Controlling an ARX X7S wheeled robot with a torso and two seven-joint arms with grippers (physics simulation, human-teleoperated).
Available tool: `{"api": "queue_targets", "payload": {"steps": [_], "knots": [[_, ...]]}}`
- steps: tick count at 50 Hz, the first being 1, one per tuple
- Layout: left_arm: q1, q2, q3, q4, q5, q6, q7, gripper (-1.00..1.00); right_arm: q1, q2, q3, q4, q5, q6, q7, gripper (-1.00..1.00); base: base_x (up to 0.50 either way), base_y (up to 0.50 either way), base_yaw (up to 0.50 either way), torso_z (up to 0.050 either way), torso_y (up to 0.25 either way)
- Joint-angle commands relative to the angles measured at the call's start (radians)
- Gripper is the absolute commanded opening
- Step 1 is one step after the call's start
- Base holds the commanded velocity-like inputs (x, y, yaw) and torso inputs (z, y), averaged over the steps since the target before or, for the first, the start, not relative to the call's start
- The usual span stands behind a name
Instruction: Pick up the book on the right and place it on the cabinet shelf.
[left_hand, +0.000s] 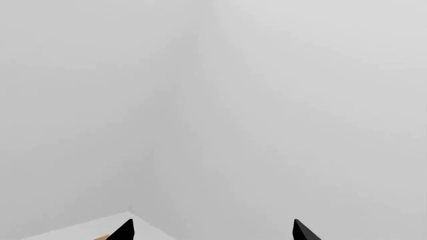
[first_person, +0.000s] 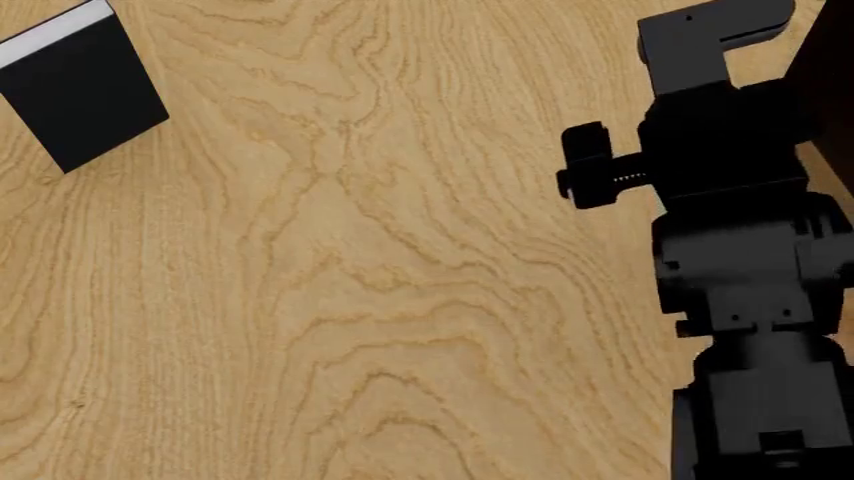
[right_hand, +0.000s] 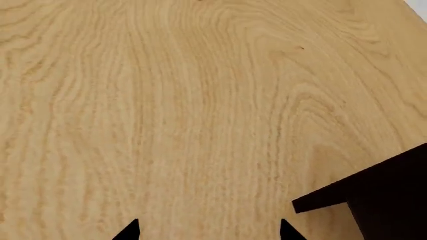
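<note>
The light grey book is out of view in every frame. A very dark brown cabinet (right_hand: 380, 200) shows one boxy corner in the right wrist view, standing on the wooden table (right_hand: 200, 100); its shelf board cannot be made out. My right gripper (right_hand: 210, 231) is open and empty above bare wood, with the cabinet corner close beside one fingertip. My right arm (first_person: 734, 250) fills the right side of the head view, where its fingers cannot be told apart. My left gripper (left_hand: 213, 231) is open and empty, facing a white wall corner.
A black book with a white page edge (first_person: 80, 85) lies on the table (first_person: 374, 280) at the far left of the head view. A dark shape (first_person: 830, 100) behind my right arm may be the cabinet.
</note>
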Motion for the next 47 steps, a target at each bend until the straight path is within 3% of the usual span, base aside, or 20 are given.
{"api": "queue_targets", "payload": {"steps": [1, 9, 18, 35, 47], "knots": [[0.001, -0.004, 0.006, 0.002, 0.003, 0.002, 0.000, 1.00, -0.248, 0.060, 0.106, -0.604, 0.084, 0.196, 0.106, 1.00, 0.00, 0.00, 0.00, 0.000, 0.000], [0.002, -0.008, 0.009, 0.003, 0.005, 0.003, 0.002, 1.00, -0.413, 0.084, 0.176, -1.046, 0.144, 0.363, 0.168, 1.00, 0.00, 0.00, 0.00, 0.000, 0.000], [0.004, -0.013, 0.018, 0.004, 0.013, 0.005, 0.007, 1.00, -0.526, 0.086, 0.261, -1.330, 0.199, 0.475, 0.218, 1.00, 0.00, 0.00, 0.00, 0.000, 0.000], [-0.005, -0.033, 0.030, 0.008, 0.012, -0.005, -0.003, 1.00, -0.642, 0.081, 0.372, -1.580, 0.289, 0.601, 0.234, 1.00, 0.00, 0.00, 0.00, 0.000, 0.000], [0.005, -0.025, 0.034, 0.005, 0.021, 0.008, 0.007, 1.00, -0.757, 0.047, 0.539, -1.778, 0.387, 0.692, 0.231, 1.00, 0.00, 0.00, 0.00, 0.000, 0.000]]}}
